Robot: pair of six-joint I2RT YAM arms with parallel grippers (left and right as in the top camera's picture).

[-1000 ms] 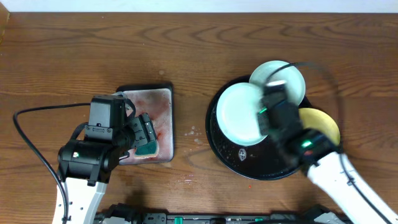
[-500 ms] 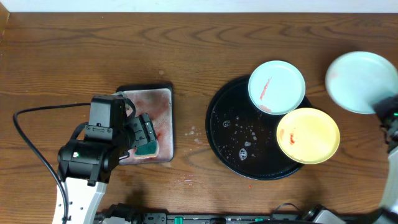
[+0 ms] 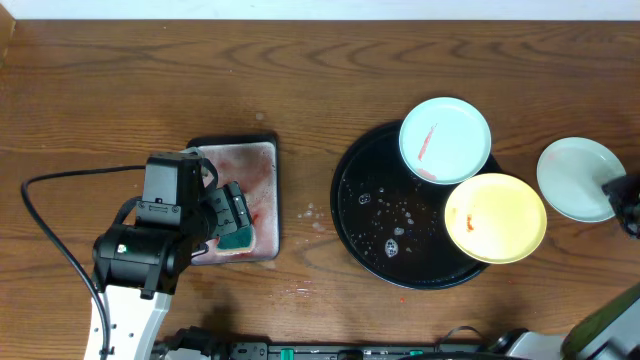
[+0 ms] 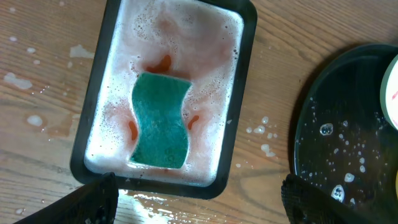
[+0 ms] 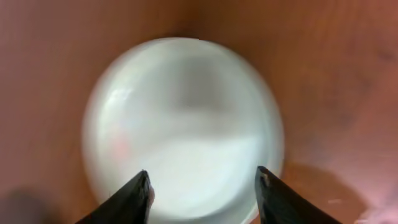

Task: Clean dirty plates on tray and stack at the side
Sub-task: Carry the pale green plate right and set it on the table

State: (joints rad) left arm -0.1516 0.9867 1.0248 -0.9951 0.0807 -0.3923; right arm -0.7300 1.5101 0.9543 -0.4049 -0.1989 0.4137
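Note:
Two plates rest on the far and right rim of the round black tray (image 3: 360, 215): a pale blue plate (image 3: 445, 140) with a red smear and a yellow plate (image 3: 495, 217) with a small red mark. A third pale blue plate (image 3: 578, 178) lies on the bare wood to the right of the tray and fills the right wrist view as a blurred white plate (image 5: 183, 118). My right gripper (image 3: 622, 195) (image 5: 204, 190) is at its right edge, open, with its fingertips apart over the plate. My left gripper (image 3: 235, 213) (image 4: 202, 205) hangs open over the small rectangular tray.
A green sponge (image 4: 160, 121) lies in pinkish foam inside the black-rimmed rectangular tray (image 3: 268, 150). Water drops dot the wood (image 3: 312, 212) between the two trays and the black tray's floor. The left arm's cable (image 3: 45, 215) loops over the table's left part.
The right arm carried the pale blue plate off the black tray to the wood on the right, lowered it there, and its jaws parted. The left arm stayed still.

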